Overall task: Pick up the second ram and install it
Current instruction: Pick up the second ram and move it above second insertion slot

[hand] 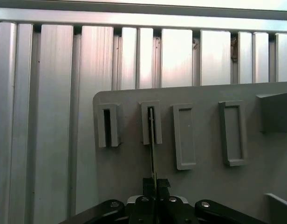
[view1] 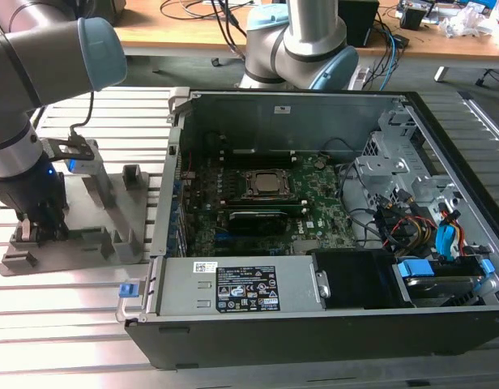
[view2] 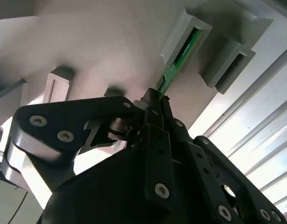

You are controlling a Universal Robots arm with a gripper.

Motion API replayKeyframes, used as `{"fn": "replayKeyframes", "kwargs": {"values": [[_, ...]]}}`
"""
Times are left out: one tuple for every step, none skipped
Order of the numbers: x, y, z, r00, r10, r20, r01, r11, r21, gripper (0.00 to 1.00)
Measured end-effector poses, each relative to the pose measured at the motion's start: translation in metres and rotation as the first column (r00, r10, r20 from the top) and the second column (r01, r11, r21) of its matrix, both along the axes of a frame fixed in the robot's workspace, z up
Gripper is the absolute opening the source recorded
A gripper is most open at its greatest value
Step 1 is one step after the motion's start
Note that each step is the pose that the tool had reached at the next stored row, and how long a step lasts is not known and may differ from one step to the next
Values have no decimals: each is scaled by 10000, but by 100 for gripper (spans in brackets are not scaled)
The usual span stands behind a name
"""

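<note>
**A:** How is the second ram [view2: 184,50] oriented?

**B:** It is seen edge-on in the first wrist view [hand: 152,156]. Its long axis is laid over the plate of the grey fixture [hand: 125,182], from the fingertips to a slotted post. In the second wrist view its far end is seated in that post's slot, and the green board is angled away from the fingers.

**A:** And how is the arm posed?

**B:** In the exterior view the arm [view1: 23,121] is placed at the exterior view's left. Its wrist is turned down, and the gripper [view1: 40,227] is lowered onto the fixture [view1: 112,219] on the slotted table [view1: 71,316]. The open computer case [view1: 314,105] and its motherboard [view1: 314,219] are found to the exterior view's right, well apart from the gripper.

**A:** Where is the stick relative to the gripper?

**B:** Its near end is pinched between the fingers. In both wrist views the gripper [view2: 155,100] [hand: 153,184] is seen clamped on the stick.
</note>
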State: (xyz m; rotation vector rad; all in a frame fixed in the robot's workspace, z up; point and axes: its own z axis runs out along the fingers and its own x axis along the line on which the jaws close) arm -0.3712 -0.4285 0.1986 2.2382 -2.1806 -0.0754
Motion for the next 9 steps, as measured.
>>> {"fn": "replayKeyframes", "kwargs": {"values": [[0,0,0,10000,0,0,0,10000,0,14],[0,0,0,10000,0,0,0,10000,1,14],[0,0,0,10000,0,0,0,10000,1,14],[0,0,0,10000,-70,0,70,10000,-5,14],[0,-1,0,9997,-258,-1,258,9997,-31,14],[0,0,-2,9985,-549,6,549,9984,-142,14],[0,-1,-1,9984,-563,7,563,9983,-169,14],[-1,1,-1,9984,-567,14,567,9980,-284,14],[0,0,-1,9984,-564,18,565,9978,-352,14]]}}
